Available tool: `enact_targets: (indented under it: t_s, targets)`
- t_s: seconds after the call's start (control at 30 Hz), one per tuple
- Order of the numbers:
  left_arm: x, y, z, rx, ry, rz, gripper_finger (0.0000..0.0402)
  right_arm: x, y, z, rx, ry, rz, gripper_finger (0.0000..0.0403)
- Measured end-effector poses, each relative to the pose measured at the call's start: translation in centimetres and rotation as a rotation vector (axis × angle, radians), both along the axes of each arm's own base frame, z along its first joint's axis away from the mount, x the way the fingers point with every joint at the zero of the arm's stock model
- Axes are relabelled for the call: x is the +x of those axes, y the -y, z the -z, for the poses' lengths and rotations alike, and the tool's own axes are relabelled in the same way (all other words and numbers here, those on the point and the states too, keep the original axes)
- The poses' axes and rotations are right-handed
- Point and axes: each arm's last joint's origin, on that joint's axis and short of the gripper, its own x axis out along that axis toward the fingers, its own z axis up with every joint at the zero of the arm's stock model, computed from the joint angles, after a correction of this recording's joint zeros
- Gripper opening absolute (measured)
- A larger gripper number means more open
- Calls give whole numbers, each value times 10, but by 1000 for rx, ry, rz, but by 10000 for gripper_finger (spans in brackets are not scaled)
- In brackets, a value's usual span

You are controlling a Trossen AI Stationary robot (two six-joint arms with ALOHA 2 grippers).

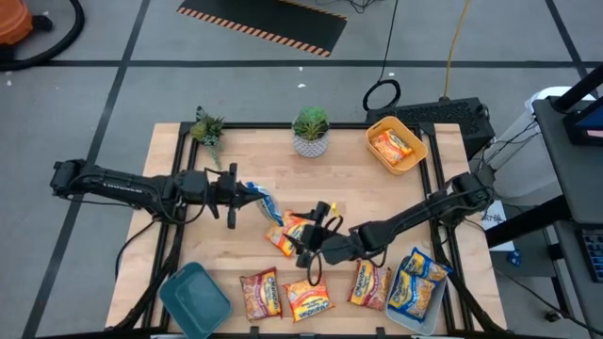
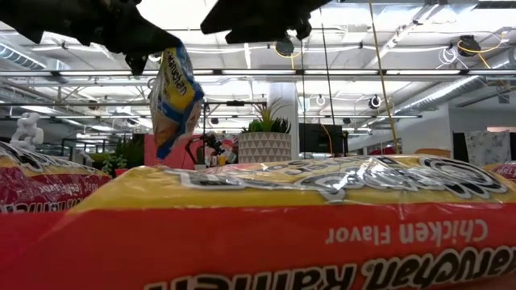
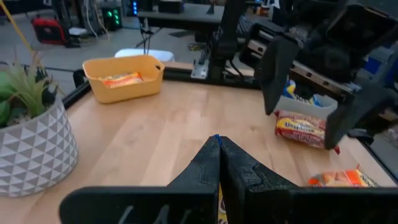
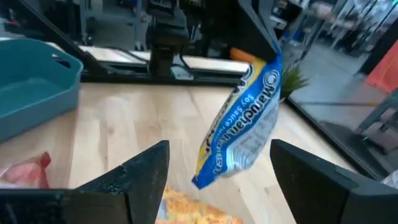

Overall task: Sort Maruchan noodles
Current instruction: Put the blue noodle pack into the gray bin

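Left gripper point(image 1: 247, 195), just left of centre in the overhead frame, is clamping its fingers tight on a blue-and-yellow Maruchan packet point(image 1: 268, 204), and we're watching that packet dangling clear of the wooden table point(image 1: 358, 193). From table height we're seeing it hanging in the upper left of the frame point(image 2: 175, 95), gripped by its top edge under the dark fingers. The right wrist camera is showing us the same packet point(image 4: 244, 122) swinging at a tilt out ahead of that arm's own two fingers point(image 4: 140, 175).

Right gripper point(image 1: 314, 243) is hovering just below centre of the overhead frame with its jaws spread wide and nothing between them, sitting right over a single orange-yellow packet point(image 1: 294, 233).

Along the bottom edge we're counting three more packets lying flat: a red one point(image 1: 261, 293), an orange-yellow one point(image 1: 309, 299) and another red one point(image 1: 369, 283). At lower right, the pale bin point(image 1: 421, 318) is holding blue-and-yellow packets point(image 1: 415, 282). Upper right, the yellow bin point(image 1: 412, 135) is carrying one orange packet point(image 1: 391, 147). The teal bin point(image 1: 195, 298) is sitting at lower left. Two potted plants point(image 1: 310, 132) are standing along the table's top edge.
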Motion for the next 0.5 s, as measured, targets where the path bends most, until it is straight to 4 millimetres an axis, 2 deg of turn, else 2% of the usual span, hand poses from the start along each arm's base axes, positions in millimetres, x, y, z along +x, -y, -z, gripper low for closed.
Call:
enact_targets:
  t_s: [0.33,0.5]
  targets:
    - [0,7,-3,-1,35,-61,0,5,2,-1,56,72,26,330]
    - [3,15,-7,3,46,-76,0,7,6,-2,65,87,38,340]
